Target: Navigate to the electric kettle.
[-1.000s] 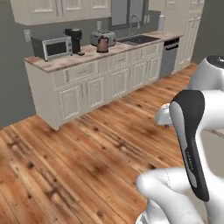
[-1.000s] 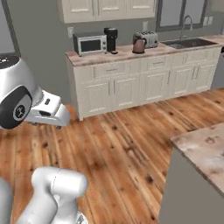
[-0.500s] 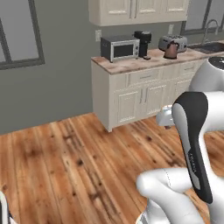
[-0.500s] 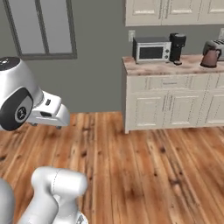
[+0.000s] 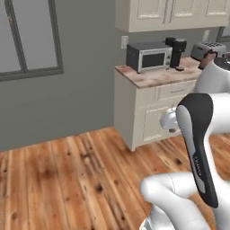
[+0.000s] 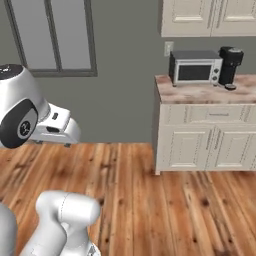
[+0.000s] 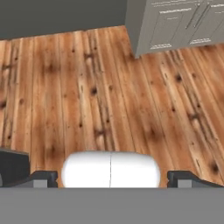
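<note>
Gripper points down at the wood floor, fingertips far apart, jaws wide with nothing between. Kettle can be only partly made out. Counter far ahead of the jaws carries a microwave, black coffee machine just beside it, silver toaster further along. Cabinet base up ahead in the hand view.

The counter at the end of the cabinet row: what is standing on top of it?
On the counter stand a microwave and a black coffee machine. The left base view adds a silver toaster and a kettle, partly covered by the arm. Anything farther right is hidden or out of frame.
</note>
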